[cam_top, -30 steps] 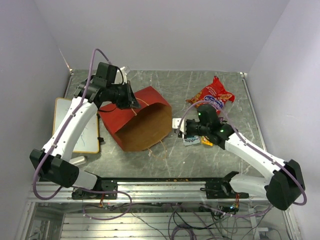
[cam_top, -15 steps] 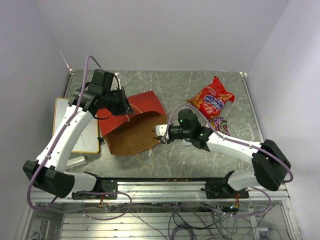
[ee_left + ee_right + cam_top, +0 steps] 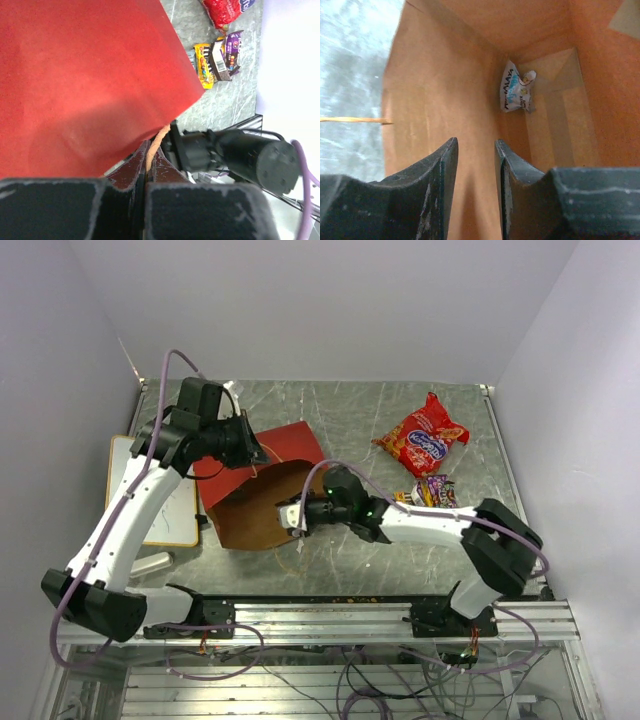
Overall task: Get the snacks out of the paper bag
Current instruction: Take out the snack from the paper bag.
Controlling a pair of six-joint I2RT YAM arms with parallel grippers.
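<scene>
The paper bag [image 3: 285, 443] lies on its side, red outside, its brown mouth [image 3: 255, 512] facing the near edge. My left gripper [image 3: 251, 450] [image 3: 149, 159] is shut on the bag's twisted handle [image 3: 161, 137] at the upper rim. My right gripper [image 3: 291, 516] [image 3: 475, 146] is open with nothing between its fingers, at the bag's mouth and pointing inside. Deep in the bag, at its far end, a light-blue packet [image 3: 515, 92] lies against the fold. Outside are the red chip bag [image 3: 425, 439] [image 3: 227, 11] and small yellow [image 3: 204, 65] and purple [image 3: 233, 49] packets [image 3: 431, 490].
A yellow-framed whiteboard [image 3: 127, 458] lies left of the bag, partly under my left arm. A white eraser [image 3: 152, 562] rests near its front corner. The bag's other handle [image 3: 351, 120] trails on the table by the mouth. A metal rail [image 3: 330, 598] bounds the near edge.
My right gripper has swung left from the loose packets to the bag's mouth, opening a little. The left gripper kept its hold on the handle and shifted slightly left; the bag's mouth tilted with it.
</scene>
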